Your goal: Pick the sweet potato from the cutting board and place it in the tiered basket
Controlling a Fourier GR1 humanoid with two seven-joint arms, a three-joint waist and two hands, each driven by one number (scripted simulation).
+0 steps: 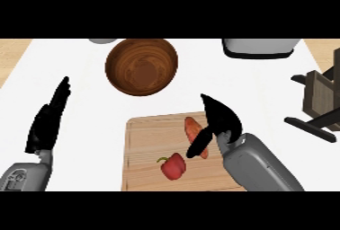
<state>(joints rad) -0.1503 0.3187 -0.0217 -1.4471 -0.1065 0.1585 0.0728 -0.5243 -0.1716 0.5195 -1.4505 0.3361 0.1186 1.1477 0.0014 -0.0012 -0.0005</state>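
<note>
Fingers of my right hand (222, 120) were spread wide over the cutting board (149, 134), thumb dropped to the near side of the sweet potato (192, 126) and the rest arched above its far side, with nothing yet enclosed. Nearest to me on the board lay a red pepper (174, 166), just beside the thumb tip; I judged it a hazard, since a careless sweep of the thumb could nudge it. The sweet potato lay lengthwise along the board's right half, partly hidden under my thumb, so I could not tell whether contact had been made. To do the grasp well, I judged that the hand should settle lower and close across the narrow width of the sweet potato, not along its length. My left hand (48, 123) hovered above the counter at the left, fingers straight, holding nothing. Farther off stood a wooden bowl (141, 66), and at the far right edge the tiered basket (322, 96) showed only in part, well apart from the board.
</note>
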